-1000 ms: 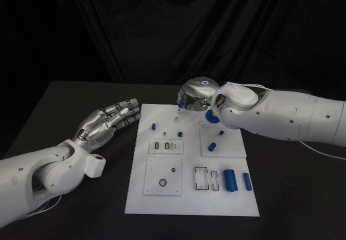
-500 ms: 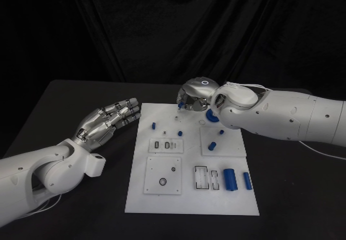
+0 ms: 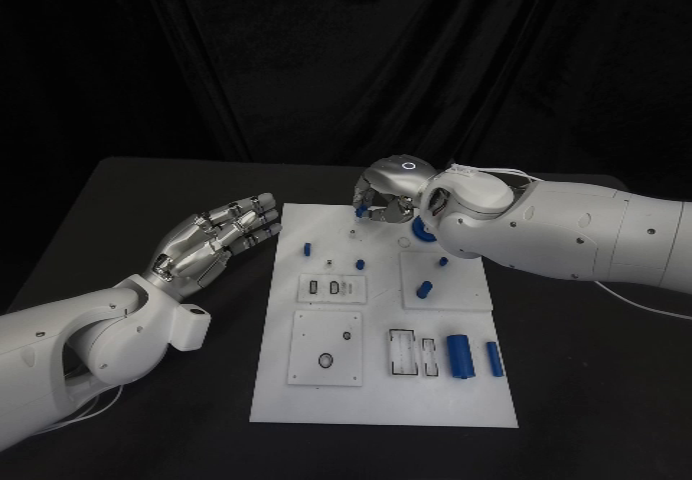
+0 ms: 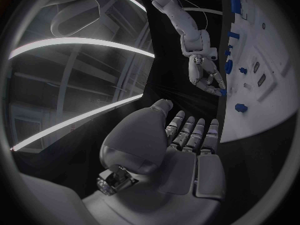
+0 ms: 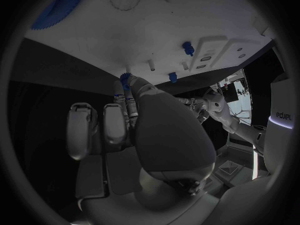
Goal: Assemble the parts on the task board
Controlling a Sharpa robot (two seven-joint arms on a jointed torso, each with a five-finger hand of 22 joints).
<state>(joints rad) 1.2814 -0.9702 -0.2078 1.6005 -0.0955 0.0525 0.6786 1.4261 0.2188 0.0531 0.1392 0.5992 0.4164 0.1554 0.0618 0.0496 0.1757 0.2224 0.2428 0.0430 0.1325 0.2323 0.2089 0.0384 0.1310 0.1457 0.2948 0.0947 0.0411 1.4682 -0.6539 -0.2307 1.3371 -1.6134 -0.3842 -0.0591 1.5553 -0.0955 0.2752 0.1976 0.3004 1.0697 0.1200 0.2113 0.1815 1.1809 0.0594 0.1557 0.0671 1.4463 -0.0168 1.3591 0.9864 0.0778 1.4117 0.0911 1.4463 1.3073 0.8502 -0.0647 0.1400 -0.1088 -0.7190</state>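
My left hand (image 3: 216, 238) lay just left of the task board (image 3: 378, 400), fingers straight and close together, holding nothing. On the board, two blue cylinders (image 3: 460, 358) lay side by side near its right edge. Over the board's far edge, my right hand (image 3: 387, 195) pinched one small blue part (image 3: 361, 211).

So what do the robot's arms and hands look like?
Both arms are fat, smooth white shells. The left hand and right hand are shiny silver metal with jointed fingers. A small ring light glows on the right hand, and a thin white cable loops along its wrist.
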